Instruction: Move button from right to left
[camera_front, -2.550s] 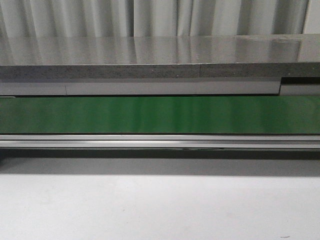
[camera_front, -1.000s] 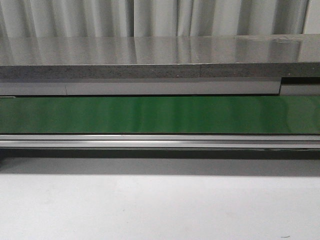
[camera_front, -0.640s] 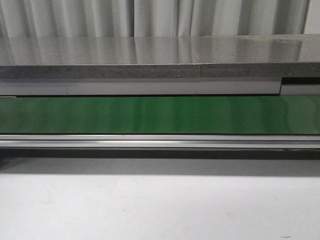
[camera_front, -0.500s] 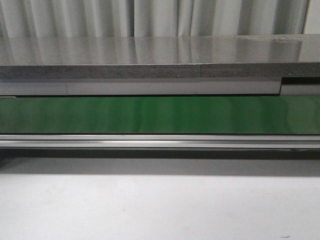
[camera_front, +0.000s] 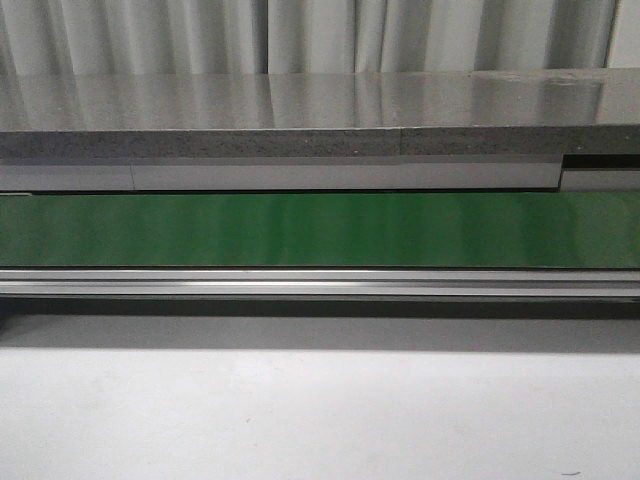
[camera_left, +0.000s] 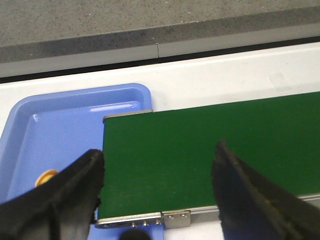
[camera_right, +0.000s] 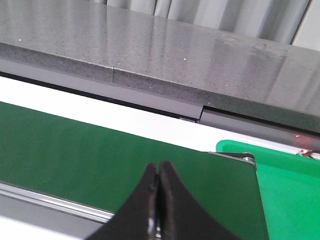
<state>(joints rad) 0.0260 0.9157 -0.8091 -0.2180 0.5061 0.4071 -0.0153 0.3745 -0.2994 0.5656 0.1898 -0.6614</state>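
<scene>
In the left wrist view, a small round orange-yellow cap, the button (camera_left: 46, 176), lies in a blue tray (camera_left: 75, 107); my left finger hides its body. My left gripper (camera_left: 159, 152) is open and empty, its fingers (camera_left: 75, 185) spread over the left end of the green belt (camera_left: 200, 145), beside the tray. My right gripper (camera_right: 159, 167) is shut with nothing between its fingers, above the belt's right end (camera_right: 100, 150). Neither gripper shows in the front view.
The green conveyor belt (camera_front: 320, 230) runs across the front view with a metal rail (camera_front: 320, 283) along its near side. A grey stone ledge (camera_front: 320, 110) lies behind it. A green tray (camera_right: 290, 190) sits past the belt's right end.
</scene>
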